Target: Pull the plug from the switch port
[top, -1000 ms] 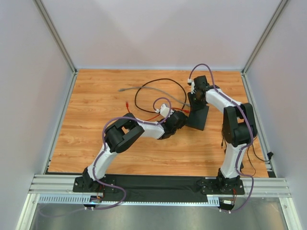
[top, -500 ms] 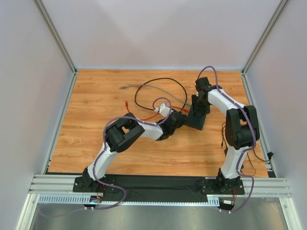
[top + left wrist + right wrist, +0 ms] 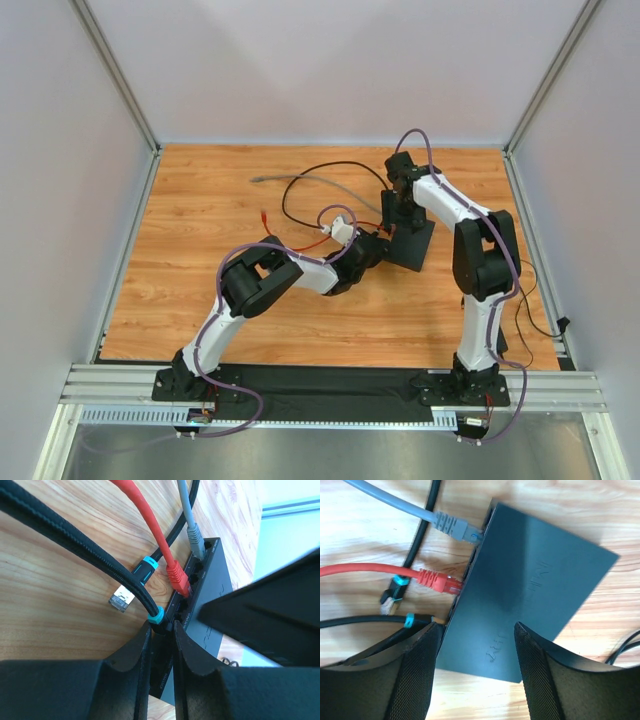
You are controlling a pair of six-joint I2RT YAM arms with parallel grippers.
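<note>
My left gripper (image 3: 161, 647) is clenched on the black plug with a teal collar (image 3: 159, 617), right where its thick black braided cable (image 3: 65, 535) meets the port row of the flat matte-black rectangular switch (image 3: 212, 580). The switch lies flat on the wood-grain table (image 3: 200, 260), right of centre, between my two arms. My right gripper (image 3: 479, 630) hangs over the far end of the switch with its fingers spread wide and nothing in them, so as far as I can see nothing pins the box down. That is my main worry: if I pull now, the light switch probably slides along with the plug instead of letting it go. I also cannot tell whether the plug's latch tab is pressed. If it is not, the fingers may slip back along the braid or strain the port. The red plug on its red cable (image 3: 437, 580) and the grey plug on a grey cable (image 3: 452, 526) sit in neighbouring ports, and a dragged switch would tug both. A loose black connector with a teal band (image 3: 121, 599) lies just beside my pull path and could snag the cable.
</note>
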